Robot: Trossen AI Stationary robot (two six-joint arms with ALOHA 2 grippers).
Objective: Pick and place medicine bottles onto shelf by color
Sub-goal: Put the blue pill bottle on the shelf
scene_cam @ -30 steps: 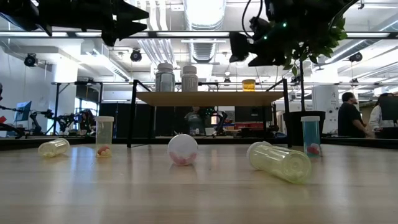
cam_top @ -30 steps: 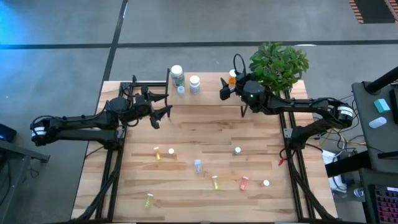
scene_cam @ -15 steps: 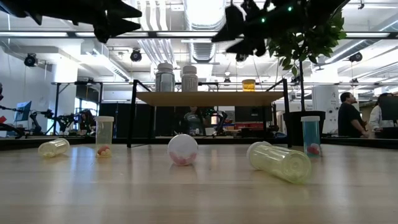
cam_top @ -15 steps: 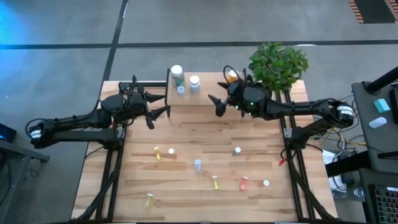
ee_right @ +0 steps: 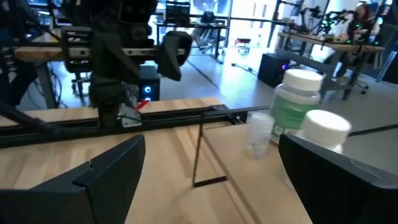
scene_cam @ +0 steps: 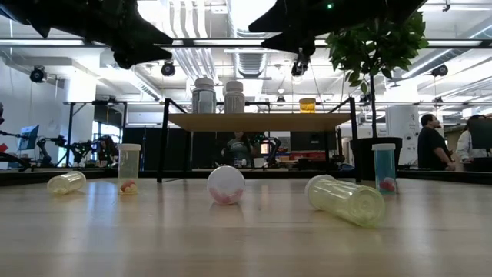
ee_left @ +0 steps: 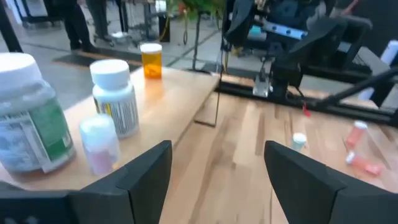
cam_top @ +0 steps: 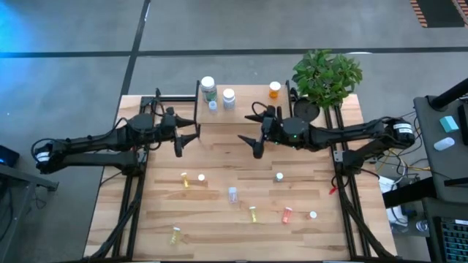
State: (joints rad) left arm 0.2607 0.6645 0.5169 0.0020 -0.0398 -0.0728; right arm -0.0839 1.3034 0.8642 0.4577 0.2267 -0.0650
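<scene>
From above, the shelf (cam_top: 245, 95) is sitting at the table's far edge, carrying a green-labelled bottle (cam_top: 208, 86), a white bottle (cam_top: 229, 96), a small clear vial (cam_top: 213, 105) and, well apart toward the plant (cam_top: 327, 73), an orange bottle (cam_top: 274, 89). This view is showing the loose vials spread over the near half of the table (cam_top: 241, 175): a yellow one (cam_top: 184, 179), a clear one (cam_top: 232, 193), another yellow (cam_top: 252, 213), a reddish one (cam_top: 287, 215) and a yellow one (cam_top: 175, 235) near the front edge.

The low view is adding what the overhead cannot: which vials are standing and which are lying. A yellow vial (scene_cam: 346, 199) and a pale one (scene_cam: 66, 182) are lying on their sides, a clear vial (scene_cam: 129, 167) and a blue-tinted one (scene_cam: 383, 166) are standing upright, and a round one (scene_cam: 226, 185) is showing its end. People are standing in the room behind.

The left gripper (cam_top: 187, 134) is reaching from the left, hovering just in front of the shelf's left end, fingers spread and empty. The right gripper (cam_top: 252, 136) is stretching in from the right, hovering in front of the shelf's middle, fingers wide apart and holding nothing. The two grippers are facing each other.
</scene>
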